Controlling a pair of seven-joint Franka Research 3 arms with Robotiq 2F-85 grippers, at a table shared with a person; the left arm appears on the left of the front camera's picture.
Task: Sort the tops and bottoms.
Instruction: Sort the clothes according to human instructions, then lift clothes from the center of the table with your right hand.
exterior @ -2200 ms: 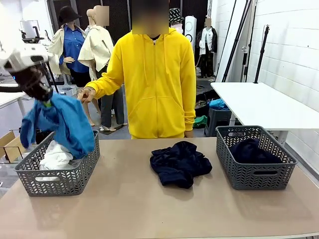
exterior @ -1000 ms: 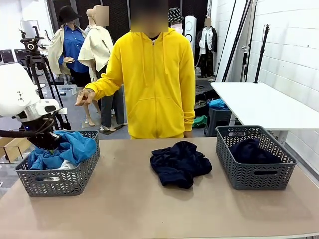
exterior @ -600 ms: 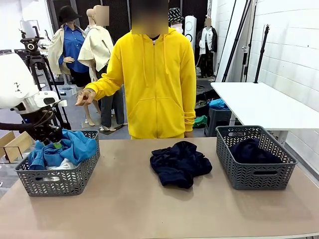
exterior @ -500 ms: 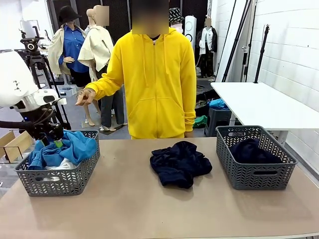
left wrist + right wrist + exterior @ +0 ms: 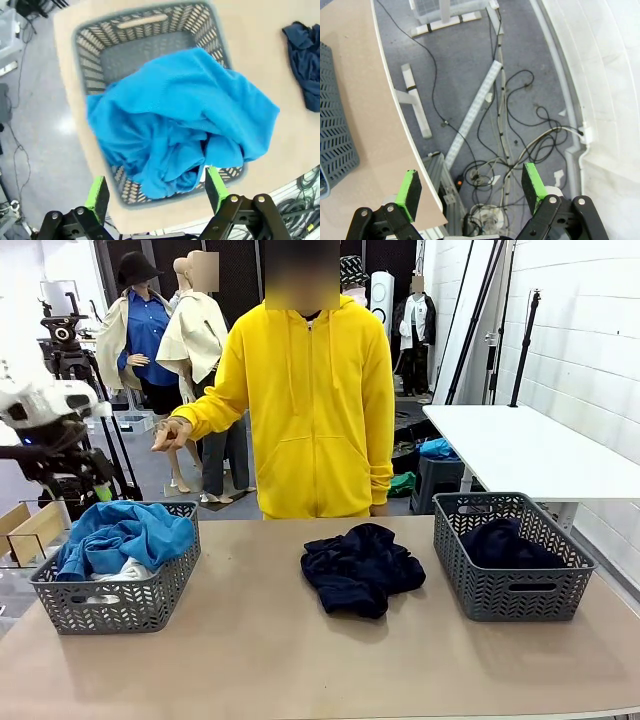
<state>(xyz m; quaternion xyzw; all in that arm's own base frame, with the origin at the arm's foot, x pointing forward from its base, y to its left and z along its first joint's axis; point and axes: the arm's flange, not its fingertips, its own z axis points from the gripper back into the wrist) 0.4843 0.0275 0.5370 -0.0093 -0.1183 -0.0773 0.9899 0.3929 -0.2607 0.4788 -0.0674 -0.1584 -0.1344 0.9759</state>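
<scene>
Left gripper [image 5: 155, 192]: raised at picture left, fingers spread wide, empty.
Right gripper [image 5: 471, 190]: fingers spread wide, empty.

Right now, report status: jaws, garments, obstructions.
Left gripper jaws open above blue top in left basket. Right gripper open, off-table. One dark bottom loose mid-table. Nothing blocking it.
</scene>
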